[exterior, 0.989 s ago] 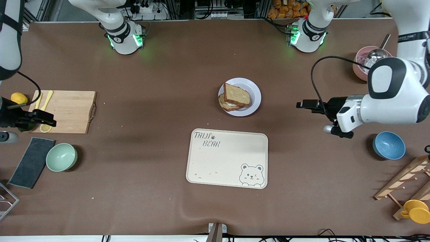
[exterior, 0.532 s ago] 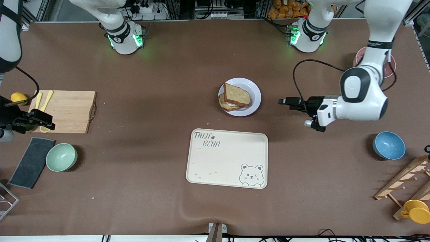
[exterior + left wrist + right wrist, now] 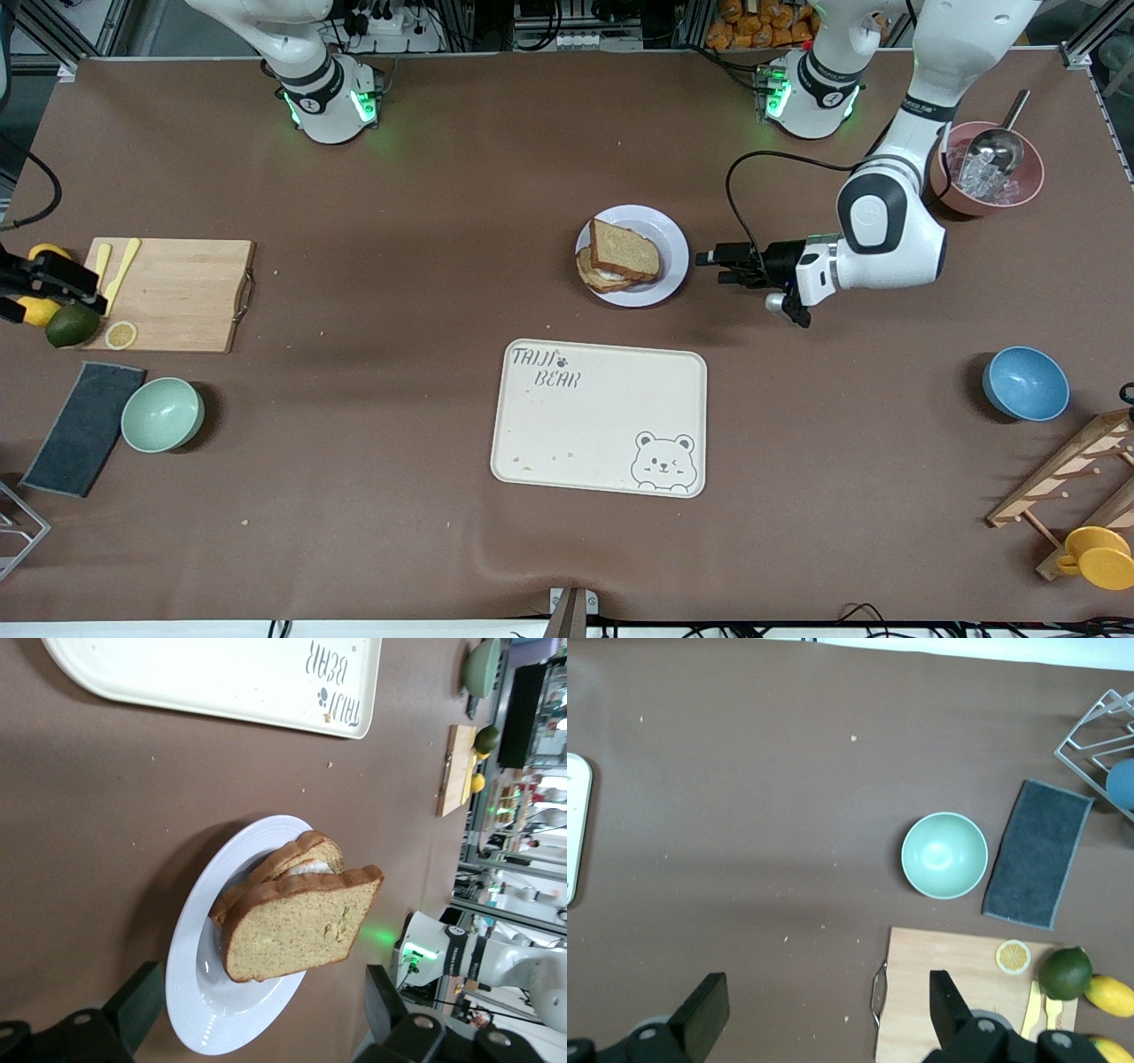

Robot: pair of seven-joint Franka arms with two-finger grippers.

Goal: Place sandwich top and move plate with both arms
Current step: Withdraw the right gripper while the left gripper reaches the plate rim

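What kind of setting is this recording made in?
Most likely a robotics lab staged as a kitchen: two bench-mounted arms with green-lit bases, cables and shelving at the table's edge, plus food props such as a sandwich plate and cutting board.

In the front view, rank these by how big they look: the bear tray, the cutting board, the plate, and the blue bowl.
Largest to smallest, front view:
1. Bear tray
2. Cutting board
3. Plate
4. Blue bowl
All lie on the table, so nearness should hardly skew this.

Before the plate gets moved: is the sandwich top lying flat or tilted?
Tilted. The sandwich top leans on the slice under it, one edge down on the plate, the other raised, as the left wrist view shows.
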